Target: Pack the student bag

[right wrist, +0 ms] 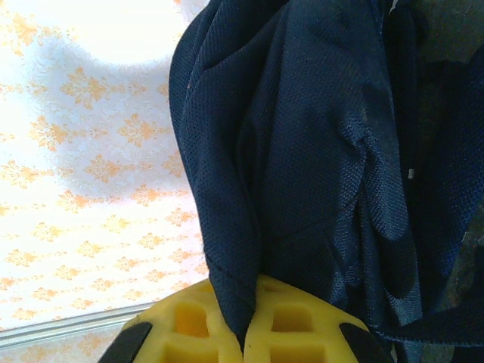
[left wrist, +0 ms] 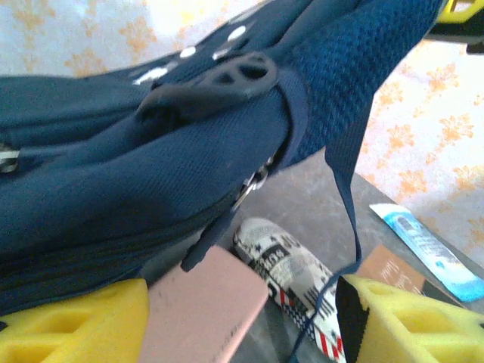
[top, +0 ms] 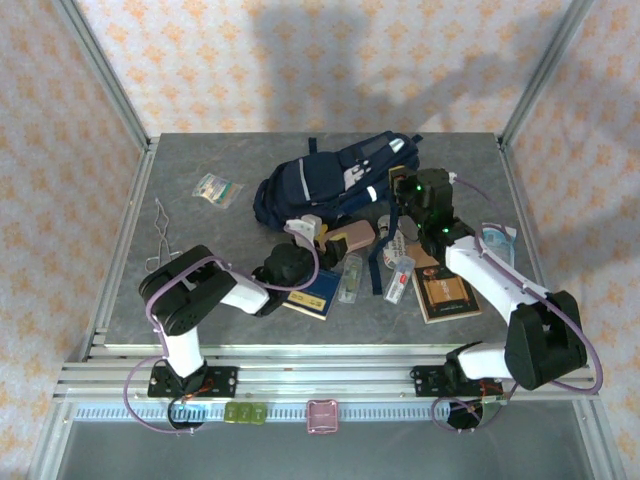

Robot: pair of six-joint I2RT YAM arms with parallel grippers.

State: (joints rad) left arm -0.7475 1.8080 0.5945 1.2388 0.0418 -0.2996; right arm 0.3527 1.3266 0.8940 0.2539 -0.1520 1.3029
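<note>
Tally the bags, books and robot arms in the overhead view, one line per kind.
student bag: 1
books: 2, the blue book and the brown book
robot arms: 2, the left arm and the right arm
Total: 5

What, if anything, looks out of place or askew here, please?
The student bag lies slumped, a fold of its fabric pinched in the right gripper. A blue book, a brown book and small items lie scattered loose beside it.

Matt navy woven and mesh cloth of the student bag (right wrist: 302, 151), smooth pink case (left wrist: 200, 310), speckled matt table (top: 200, 150)
</note>
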